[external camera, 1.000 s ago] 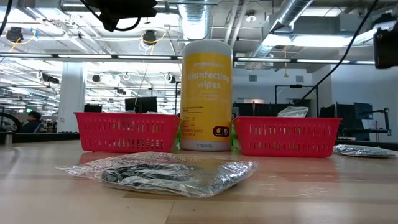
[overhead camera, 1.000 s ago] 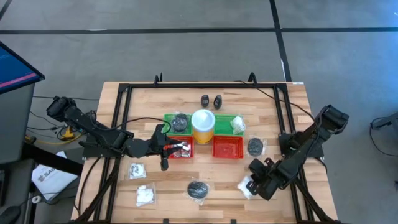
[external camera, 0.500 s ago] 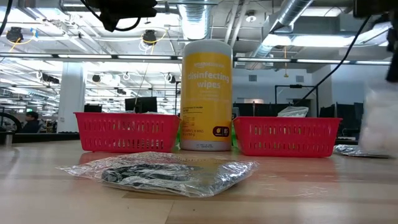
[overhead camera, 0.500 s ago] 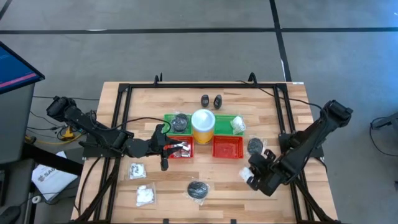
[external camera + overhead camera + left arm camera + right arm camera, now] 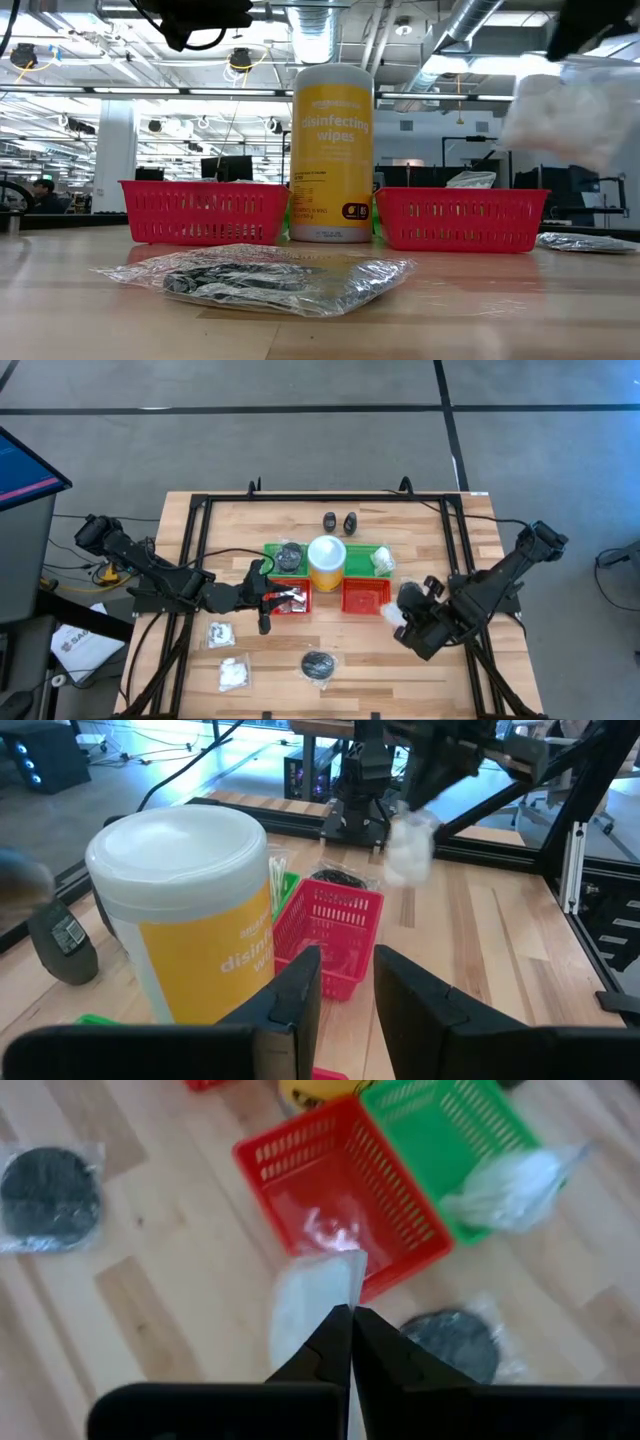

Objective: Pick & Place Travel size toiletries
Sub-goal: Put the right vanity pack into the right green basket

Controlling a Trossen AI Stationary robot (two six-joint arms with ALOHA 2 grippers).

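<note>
My right gripper is shut on a clear-wrapped white lumpy packet and carries it in the air just right of the right red tray. The low view shows the packet high above the table. My left gripper hovers open over the left red tray; its fingers stand apart and touch nothing. More packets and a dark grey pad lie flat on the table. Two tiny black bottles stand near the far edge. My right gripper pinches the packet by the edge of its clear wrap, between the two fingertips. The fingers come from above, slanting down. The packet is lifted clear of the table, and its white lumpy body hangs beside and below the fingers.
A yellow wipes cylinder stands between the trays, and behind the red trays are two green trays, the left holding a grey pad and the right a packet. Another wrapped grey pad lies right of the right red tray. A black frame rims the table.
My right gripper has risen from the table's near right part with the packet and moved toward the far edge and a little left, to beside the right red tray. The packet, which lay on the table, now hangs lifted clear. My left arm has kept still.
</note>
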